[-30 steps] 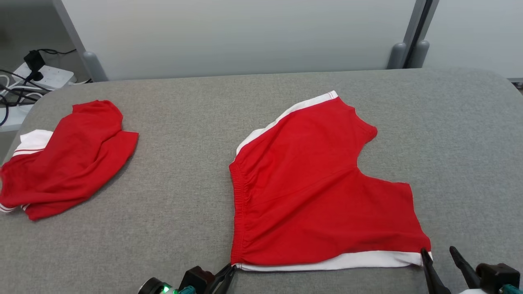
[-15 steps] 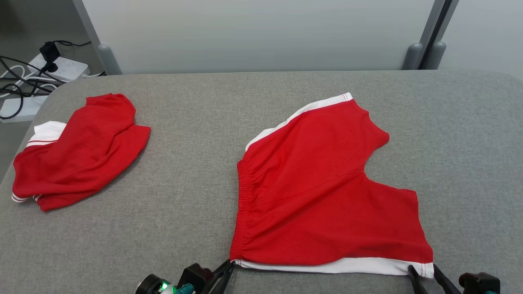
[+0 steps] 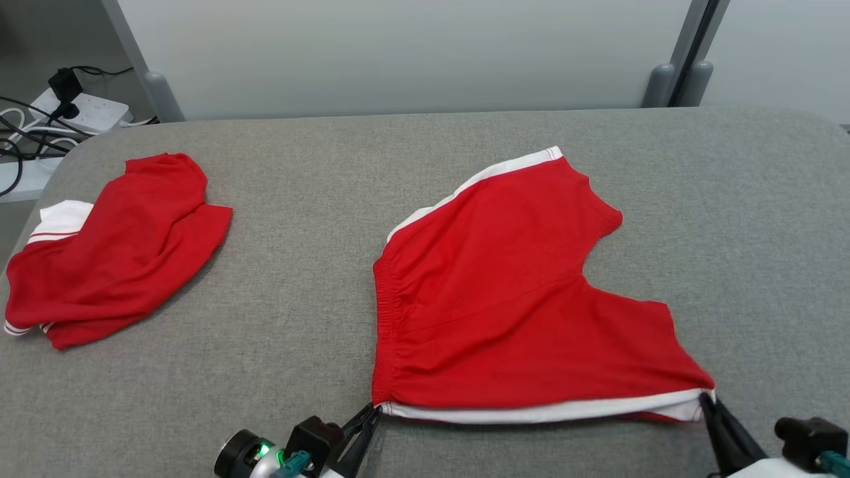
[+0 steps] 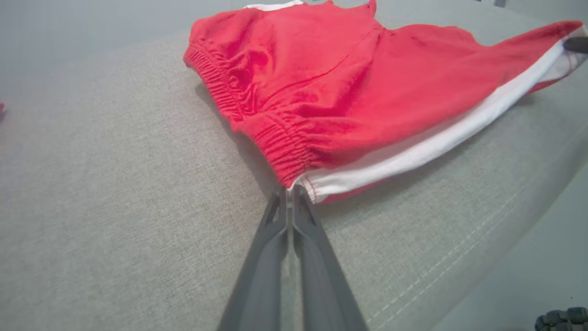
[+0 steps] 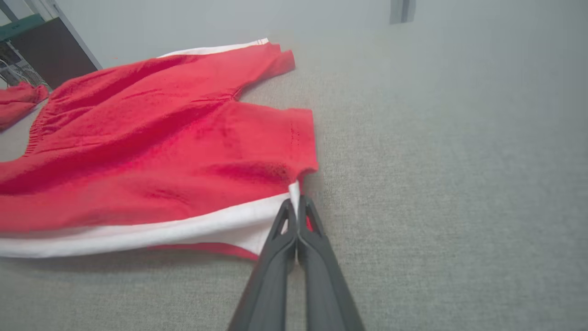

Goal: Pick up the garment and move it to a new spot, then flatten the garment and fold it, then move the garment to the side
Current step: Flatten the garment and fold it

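Red shorts with white side stripes [image 3: 505, 305] lie spread on the grey table, waistband to the left and legs to the right. My left gripper [image 3: 373, 409] is shut on the near waistband corner [image 4: 294, 186], where the elastic meets the white stripe. My right gripper [image 3: 706, 401] is shut on the near leg-hem corner [image 5: 296, 195]. The near white-striped edge [image 3: 531, 413] is raised a little off the table between the two grippers, and a shadow lies under it.
A second red garment with white trim [image 3: 113, 249] lies crumpled at the table's far left. A power strip with cables [image 3: 80, 109] sits beyond the left corner. A grey partition wall [image 3: 398, 53] stands behind the table.
My right gripper was open beside the leg-hem corner a second ago and has since shut on it. The near edge of the shorts has lifted slightly. The camera has shifted a little.
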Controlling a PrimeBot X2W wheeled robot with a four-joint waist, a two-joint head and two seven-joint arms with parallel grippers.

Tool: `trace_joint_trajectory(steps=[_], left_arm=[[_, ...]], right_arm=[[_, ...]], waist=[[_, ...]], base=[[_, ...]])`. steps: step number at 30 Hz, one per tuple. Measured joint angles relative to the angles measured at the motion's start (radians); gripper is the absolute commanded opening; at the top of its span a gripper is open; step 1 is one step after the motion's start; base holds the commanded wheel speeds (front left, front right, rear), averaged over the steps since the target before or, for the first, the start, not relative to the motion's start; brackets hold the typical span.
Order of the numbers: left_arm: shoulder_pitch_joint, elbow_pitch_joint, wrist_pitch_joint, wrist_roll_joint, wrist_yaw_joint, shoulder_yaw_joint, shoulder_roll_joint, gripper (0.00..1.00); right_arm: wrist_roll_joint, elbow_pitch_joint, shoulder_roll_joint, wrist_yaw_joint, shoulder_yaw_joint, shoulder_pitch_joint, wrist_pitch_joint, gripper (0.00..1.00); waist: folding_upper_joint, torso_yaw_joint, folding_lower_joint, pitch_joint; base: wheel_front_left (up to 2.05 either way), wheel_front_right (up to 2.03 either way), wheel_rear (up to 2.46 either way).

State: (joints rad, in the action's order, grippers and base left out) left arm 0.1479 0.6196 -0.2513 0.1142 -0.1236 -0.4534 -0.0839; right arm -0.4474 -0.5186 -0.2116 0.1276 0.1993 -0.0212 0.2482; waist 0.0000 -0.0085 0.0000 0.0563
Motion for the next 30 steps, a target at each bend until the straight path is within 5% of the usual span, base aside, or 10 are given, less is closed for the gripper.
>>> trace_joint_trajectory(steps=[12, 19, 30], left_arm=[[-0.122, -0.26, 0.001, 0.073, 0.0, -0.076, -0.083, 0.0], [-0.213, -0.532, 0.107, 0.136, 0.0, -0.151, -0.179, 0.0], [-0.267, -0.728, 0.252, 0.255, 0.0, -0.18, -0.217, 0.0]], right_arm=[[0.024, 0.247, -0.082, 0.0, -0.071, 0.073, -0.003, 0.0], [0.031, 0.373, -0.142, 0.0, -0.164, 0.232, -0.075, 0.0], [0.045, 0.499, -0.125, 0.0, -0.245, 0.291, -0.194, 0.0]], waist=[[0.0, -0.033, -0.0001, -0.034], [0.0, -0.018, 0.0, -0.064], [0.0, -0.008, 0.0, -0.058]], base=[[0.0, 0.0, 0.0], [0.0, 0.0, 0.0], [0.0, 0.0, 0.0]])
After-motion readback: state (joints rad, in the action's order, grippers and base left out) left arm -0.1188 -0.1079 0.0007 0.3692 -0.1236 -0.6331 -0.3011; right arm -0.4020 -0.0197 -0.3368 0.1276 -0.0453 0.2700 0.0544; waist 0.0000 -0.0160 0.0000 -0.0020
